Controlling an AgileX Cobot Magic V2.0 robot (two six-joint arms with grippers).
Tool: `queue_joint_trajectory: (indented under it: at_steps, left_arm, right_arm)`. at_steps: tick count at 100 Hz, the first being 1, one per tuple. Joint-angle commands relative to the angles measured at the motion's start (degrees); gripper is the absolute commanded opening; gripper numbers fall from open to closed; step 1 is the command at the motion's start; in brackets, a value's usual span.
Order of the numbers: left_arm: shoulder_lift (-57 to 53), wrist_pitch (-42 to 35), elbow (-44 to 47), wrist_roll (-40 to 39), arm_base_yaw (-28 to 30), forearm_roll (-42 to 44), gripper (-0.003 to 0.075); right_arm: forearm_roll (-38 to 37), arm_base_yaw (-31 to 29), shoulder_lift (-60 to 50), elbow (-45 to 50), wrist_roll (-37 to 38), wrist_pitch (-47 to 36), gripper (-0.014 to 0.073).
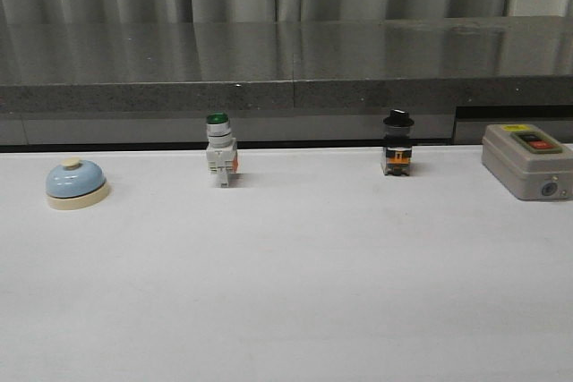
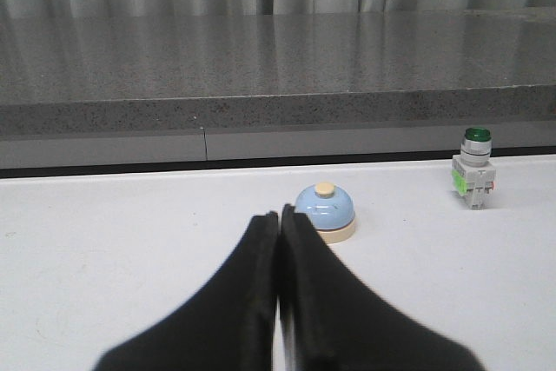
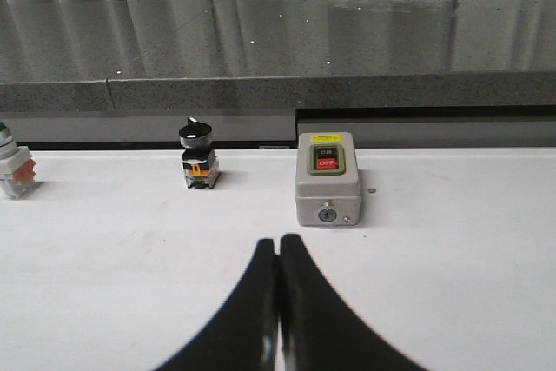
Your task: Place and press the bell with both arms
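The light-blue bell [image 1: 76, 182] with a cream base and cream button stands on the white table at the far left. It also shows in the left wrist view [image 2: 325, 211], just beyond the tips of my left gripper [image 2: 278, 215], which is shut and empty. My right gripper [image 3: 277, 246] is shut and empty, a short way in front of the grey box. Neither arm shows in the front view.
A green-capped white pushbutton switch [image 1: 219, 159] stands at the back centre-left, also in the left wrist view [image 2: 473, 181]. A black-knobbed switch [image 1: 397, 142] stands right of it. A grey box with a red button [image 1: 528, 160] sits far right. A dark stone ledge [image 1: 286, 64] runs behind the table.
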Motion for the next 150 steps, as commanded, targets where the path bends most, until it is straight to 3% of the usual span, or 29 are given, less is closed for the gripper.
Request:
queue_joint_trajectory:
  at_steps: [1,46,66,91,121,150]
  left_arm:
    - [-1.55,-4.73,2.33,-0.45,0.07,-0.09,-0.002]
    - [-1.55,-4.97,1.66,-0.45,0.07,-0.33,-0.0019]
    - [1.57,-1.89,-4.73,-0.45,0.07,-2.17,-0.0019]
    - [17.58,4.15,-20.31,-0.45,0.07,-4.01,-0.002]
    - [40.76,16.59,-40.79,-0.45,0.07,-4.01,-0.002]
    - [56.95,21.44,-50.21,0.0,0.07,-4.01,-0.0019]
  right_arm:
    - [-0.7,-0.38,-0.8,-0.85,-0.42,-5.02,-0.006]
    - [-0.7,-0.38,-0.8,-0.85,-0.42,-5.02,-0.006]
    - [-0.7,-0.38,-0.8,-0.85,-0.42,-5.02,-0.006]
    - [-0.7,-0.38,-0.8,-0.85,-0.42,-5.02,-0.006]
    - [-0.7,-0.38,-0.8,-0.85,-0.42,-5.02,-0.006]
    - [-0.7,-0.38,-0.8,-0.85,-0.42,-5.02,-0.006]
